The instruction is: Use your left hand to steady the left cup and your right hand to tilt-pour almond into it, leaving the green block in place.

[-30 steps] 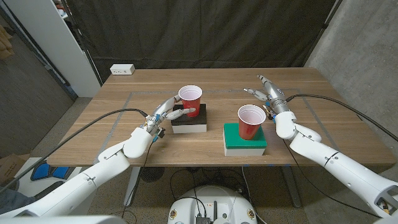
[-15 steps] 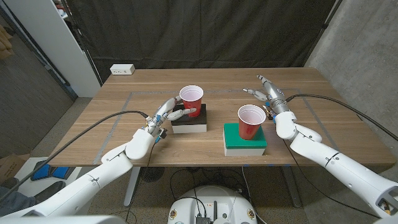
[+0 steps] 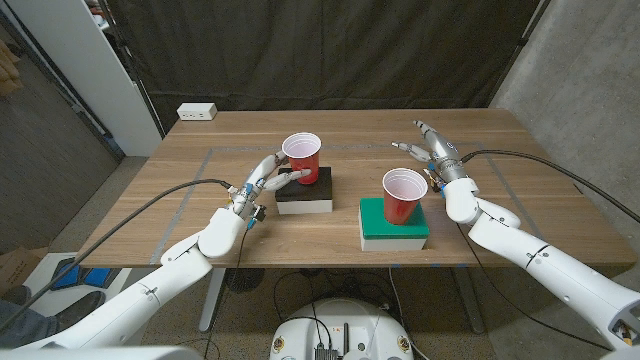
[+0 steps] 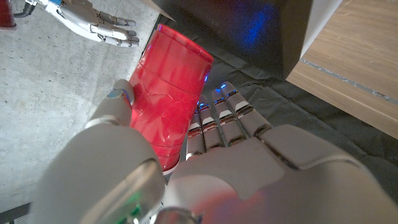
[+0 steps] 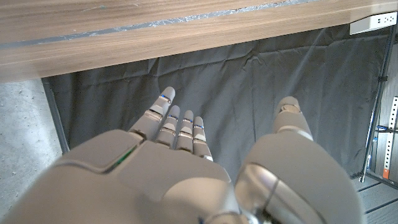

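On the wooden table, taped lines mark out a rectangle on the top, and a white power strip sits at the far left corner. Behind the far edge we see a black curtain, grey concrete wall to the right, a white cabinet to the left.

Count: two red cups, two blocks, two hands.

Left cup is held just above the black-and-white block, near the table's middle, a bit left. Right cup stands on the green block, nearer the front edge, right of middle. We can't see any contents in either cup; the interiors look white.

Our left hand holds the left cup: thumb on one side, fingers on the other, contact at the cup's lower half. Left wrist view confirms it, the cup wall sitting between thumb and fingers.

Our right hand holds nothing, fingers spread wide and pointing toward the far edge. It is just beside the right cup on its right, a small gap showing, no contact. Right wrist view shows the same: fingers apart with only curtain between them.
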Tool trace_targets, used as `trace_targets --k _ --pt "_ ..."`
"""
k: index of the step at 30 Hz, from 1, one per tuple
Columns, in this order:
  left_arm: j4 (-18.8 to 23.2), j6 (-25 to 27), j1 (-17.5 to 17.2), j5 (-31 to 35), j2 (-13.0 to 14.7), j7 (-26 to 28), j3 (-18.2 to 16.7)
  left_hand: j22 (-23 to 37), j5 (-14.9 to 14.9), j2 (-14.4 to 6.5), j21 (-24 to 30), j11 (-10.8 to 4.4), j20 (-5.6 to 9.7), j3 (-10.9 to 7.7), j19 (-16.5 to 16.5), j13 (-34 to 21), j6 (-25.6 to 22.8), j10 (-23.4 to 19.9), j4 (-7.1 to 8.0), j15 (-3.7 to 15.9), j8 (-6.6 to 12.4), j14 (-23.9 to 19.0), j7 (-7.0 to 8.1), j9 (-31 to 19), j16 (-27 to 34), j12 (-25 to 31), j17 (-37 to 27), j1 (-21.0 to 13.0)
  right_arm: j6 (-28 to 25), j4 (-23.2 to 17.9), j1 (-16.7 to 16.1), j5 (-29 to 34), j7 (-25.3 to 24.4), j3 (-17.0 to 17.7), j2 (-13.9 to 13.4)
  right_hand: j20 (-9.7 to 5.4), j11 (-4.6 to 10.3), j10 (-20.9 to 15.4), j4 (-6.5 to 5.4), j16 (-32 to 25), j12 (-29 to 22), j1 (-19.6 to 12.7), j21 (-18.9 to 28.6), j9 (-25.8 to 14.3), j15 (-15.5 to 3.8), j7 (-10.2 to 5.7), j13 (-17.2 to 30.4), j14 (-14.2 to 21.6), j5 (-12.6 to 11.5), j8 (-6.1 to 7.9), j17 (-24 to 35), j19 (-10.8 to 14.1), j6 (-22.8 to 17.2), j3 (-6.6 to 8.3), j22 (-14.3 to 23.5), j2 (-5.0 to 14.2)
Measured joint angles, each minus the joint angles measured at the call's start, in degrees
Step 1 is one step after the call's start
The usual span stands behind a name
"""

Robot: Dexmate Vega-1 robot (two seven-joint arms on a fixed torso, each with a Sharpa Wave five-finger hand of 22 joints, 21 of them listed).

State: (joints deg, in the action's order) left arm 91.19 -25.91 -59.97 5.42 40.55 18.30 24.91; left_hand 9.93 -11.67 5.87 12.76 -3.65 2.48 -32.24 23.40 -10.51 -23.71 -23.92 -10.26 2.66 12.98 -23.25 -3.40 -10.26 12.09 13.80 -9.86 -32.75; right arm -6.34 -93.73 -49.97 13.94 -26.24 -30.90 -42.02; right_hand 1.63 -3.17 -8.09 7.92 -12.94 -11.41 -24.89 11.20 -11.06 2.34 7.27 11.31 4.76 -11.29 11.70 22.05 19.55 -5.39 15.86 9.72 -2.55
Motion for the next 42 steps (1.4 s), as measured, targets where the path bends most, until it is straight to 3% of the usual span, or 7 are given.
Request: trace_targets --k 20,21,24,42 --pt "3.9 4.1 0.0 -4.1 2.4 -5.1 -1.6 0.1 0.0 0.0 0.0 1.21 0.09 1.12 0.1 0.0 -0.8 0.1 0.61 -0.09 -0.35 -0.5 -0.27 0.0 -0.2 -0.3 -0.2 0.0 3.4 -1.4 -2.4 -3.4 0.8 2.0 -1.1 -0.41 -0.1 -0.9 0.0 -0.4 -0.3 -0.3 0.5 0.0 0.31 0.11 0.0 0.9 0.0 0.45 -0.3 1.6 -1.1 0.0 0.0 0.3" --pt "4.0 4.7 0.1 -4.8 2.5 -6.1 -1.6 0.1 0.0 0.0 0.0 1.19 0.09 1.12 0.1 0.0 -0.8 0.0 0.61 -0.01 -0.35 -0.6 -0.27 0.0 -0.2 -0.3 -0.2 0.0 3.4 -2.7 -3.8 -3.5 0.8 2.8 -1.8 -0.4 0.0 -1.0 0.0 -0.4 -0.3 -0.3 0.5 0.0 0.28 0.11 0.0 1.0 0.0 0.45 -0.3 1.6 -1.1 0.0 0.0 0.3" --pt "4.3 4.7 0.1 -4.8 2.6 -6.1 -1.7 0.1 0.0 0.0 0.0 1.29 0.28 1.12 0.3 0.0 -1.0 -0.5 0.61 -0.22 -0.35 -0.8 -0.34 0.0 -0.2 -0.3 -0.2 0.0 3.6 -2.7 -3.8 -3.7 0.7 2.8 -1.8 -0.4 -0.21 -1.2 0.0 -0.4 -0.3 -0.3 0.5 0.0 0.0 0.11 0.0 1.2 0.0 0.45 -0.3 1.6 -1.1 0.0 0.0 0.31" --pt "5.8 5.2 -1.0 -5.8 3.0 -6.3 -2.8 0.1 0.0 -0.5 0.0 0.97 -0.02 2.0 2.0 0.0 -2.8 -2.6 0.69 0.1 -0.36 -2.8 -0.26 0.0 -0.2 -0.3 -0.1 -0.6 5.0 -8.2 -10.9 -5.4 -0.7 7.3 -4.5 -0.31 0.09 -2.1 0.0 -0.9 -0.7 -0.7 0.5 0.0 0.01 0.4 0.0 2.0 0.0 0.45 -0.3 2.4 -2.3 0.0 0.0 0.68"
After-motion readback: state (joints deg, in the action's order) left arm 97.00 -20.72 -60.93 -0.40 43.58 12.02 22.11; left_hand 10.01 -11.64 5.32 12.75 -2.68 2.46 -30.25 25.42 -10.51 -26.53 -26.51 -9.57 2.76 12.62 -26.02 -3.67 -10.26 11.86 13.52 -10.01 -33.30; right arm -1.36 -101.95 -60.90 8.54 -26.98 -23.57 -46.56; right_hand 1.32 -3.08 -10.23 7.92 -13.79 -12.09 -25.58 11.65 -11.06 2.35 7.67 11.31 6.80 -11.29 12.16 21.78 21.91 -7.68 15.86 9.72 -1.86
